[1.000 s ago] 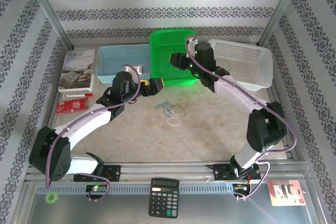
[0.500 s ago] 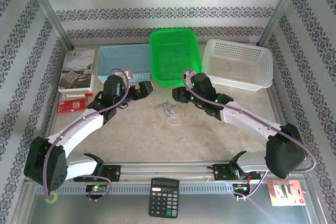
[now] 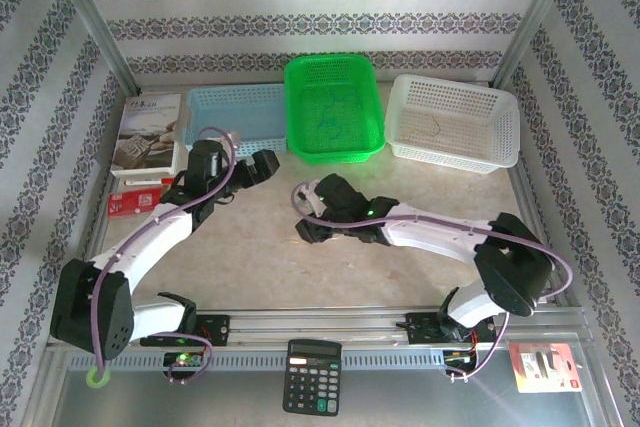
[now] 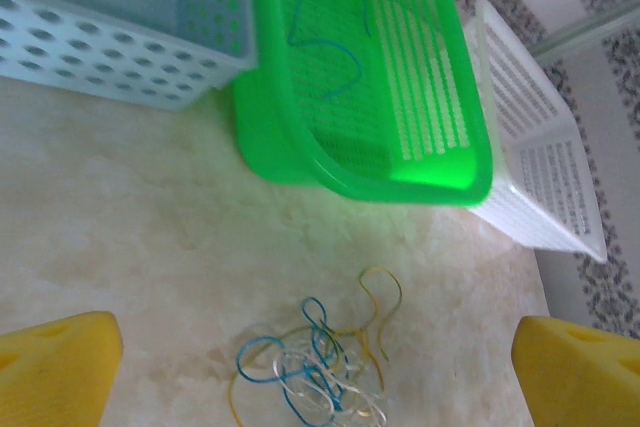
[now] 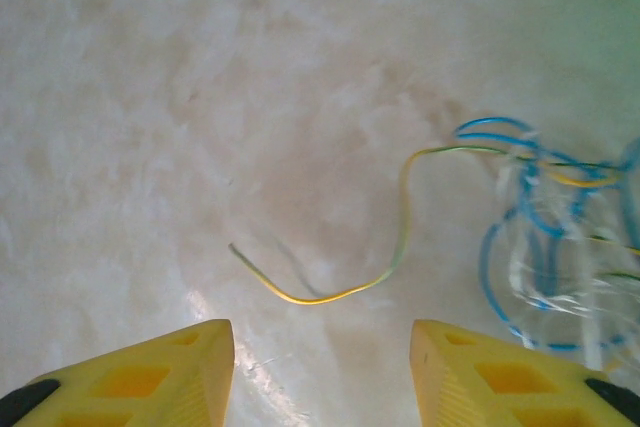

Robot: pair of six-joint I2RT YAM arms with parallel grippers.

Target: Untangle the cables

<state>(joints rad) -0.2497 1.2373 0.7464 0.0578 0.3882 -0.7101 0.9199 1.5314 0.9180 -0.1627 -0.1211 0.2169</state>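
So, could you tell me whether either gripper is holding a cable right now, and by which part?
Nothing is held: the left gripper and right gripper are both open, the cables lying on the table.

3 baskets (image 3: 335,153), 1 calculator (image 3: 312,377), 1 cable tangle (image 4: 310,369)

White arms (image 3: 150,237), black joints (image 3: 95,302), purple cords (image 3: 210,131), yellow-tipped tools (image 5: 315,347).
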